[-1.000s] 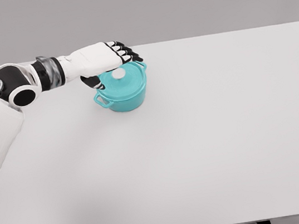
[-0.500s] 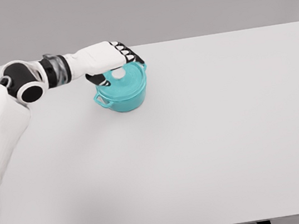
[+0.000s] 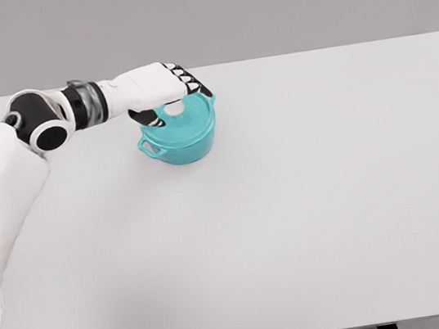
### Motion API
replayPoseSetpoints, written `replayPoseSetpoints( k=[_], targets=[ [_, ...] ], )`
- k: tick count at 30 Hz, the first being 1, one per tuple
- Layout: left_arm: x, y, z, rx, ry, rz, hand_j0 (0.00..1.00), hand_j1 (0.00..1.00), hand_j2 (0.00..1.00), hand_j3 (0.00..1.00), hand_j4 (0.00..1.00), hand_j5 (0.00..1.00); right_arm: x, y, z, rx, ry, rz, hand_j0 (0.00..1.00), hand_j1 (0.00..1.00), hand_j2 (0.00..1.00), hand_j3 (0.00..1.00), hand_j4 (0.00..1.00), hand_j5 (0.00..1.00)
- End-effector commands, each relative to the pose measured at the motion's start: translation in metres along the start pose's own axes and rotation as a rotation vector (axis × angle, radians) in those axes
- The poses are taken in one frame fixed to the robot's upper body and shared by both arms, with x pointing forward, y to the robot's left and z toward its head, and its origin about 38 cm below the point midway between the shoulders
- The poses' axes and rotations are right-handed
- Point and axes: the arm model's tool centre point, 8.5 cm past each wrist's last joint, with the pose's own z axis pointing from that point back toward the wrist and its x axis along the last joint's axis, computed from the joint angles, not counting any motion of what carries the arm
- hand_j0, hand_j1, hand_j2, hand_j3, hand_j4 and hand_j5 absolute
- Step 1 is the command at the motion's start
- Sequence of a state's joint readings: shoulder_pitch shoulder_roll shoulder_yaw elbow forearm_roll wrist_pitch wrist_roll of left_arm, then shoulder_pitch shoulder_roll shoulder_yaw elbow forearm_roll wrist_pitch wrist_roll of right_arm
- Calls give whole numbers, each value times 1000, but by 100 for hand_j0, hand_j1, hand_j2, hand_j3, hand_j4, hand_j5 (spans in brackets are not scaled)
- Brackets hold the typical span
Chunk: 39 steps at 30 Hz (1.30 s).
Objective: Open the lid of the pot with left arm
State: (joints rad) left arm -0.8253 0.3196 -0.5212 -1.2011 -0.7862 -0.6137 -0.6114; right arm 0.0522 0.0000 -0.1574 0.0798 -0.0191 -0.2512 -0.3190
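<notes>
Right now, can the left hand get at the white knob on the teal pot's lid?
Probably yes. The left hand is already over the round teal pot, fingers curled down around the small white knob on its teal lid. Nothing else on the white table blocks it.

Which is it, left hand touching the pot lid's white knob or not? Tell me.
Cannot tell. In the head view the left hand covers the lid and its fingers curl beside the knob, but neither contact nor gap shows plainly.
</notes>
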Motion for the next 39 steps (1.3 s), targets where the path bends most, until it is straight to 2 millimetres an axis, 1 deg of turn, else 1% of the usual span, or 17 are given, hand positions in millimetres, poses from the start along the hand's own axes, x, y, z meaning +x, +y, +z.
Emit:
replayPoseSetpoints(
  k=[1, 8, 12, 15, 17, 21, 39],
  targets=[
    [0, 1, 0, 4, 0, 4, 83, 83, 83, 83, 83, 83, -1, 0, 0, -1, 1, -1, 100, 100, 100, 100, 100, 100],
    [-1, -5, -2, -5, 2, 19, 82, 82, 82, 82, 82, 82, 0, 0, 0, 0, 0, -2, 100, 100, 100, 100, 100, 100],
    [0, -4, -3, -4, 1, 17, 82, 82, 82, 82, 82, 82, 0, 0, 0, 0, 0, 0, 100, 100, 100, 100, 100, 100],
    [0, -4, -3, -5, 1, 18, 77, 77, 77, 77, 77, 77, -1, 0, 0, 0, 1, 0, 100, 100, 100, 100, 100, 100],
    [-3, -9, -4, -17, 7, 31, 76, 76, 76, 76, 76, 76, -1, 0, 0, -1, 2, -2, 100, 100, 100, 100, 100, 100],
    [-1, -10, -8, -22, 4, 27, 75, 75, 75, 75, 75, 75, 0, 0, 0, 0, 0, -2, 100, 100, 100, 100, 100, 100],
    [-7, -11, -3, -37, 27, 11, 75, 75, 75, 75, 75, 75, 0, 0, 0, 0, 0, 0, 100, 100, 100, 100, 100, 100]
  ],
)
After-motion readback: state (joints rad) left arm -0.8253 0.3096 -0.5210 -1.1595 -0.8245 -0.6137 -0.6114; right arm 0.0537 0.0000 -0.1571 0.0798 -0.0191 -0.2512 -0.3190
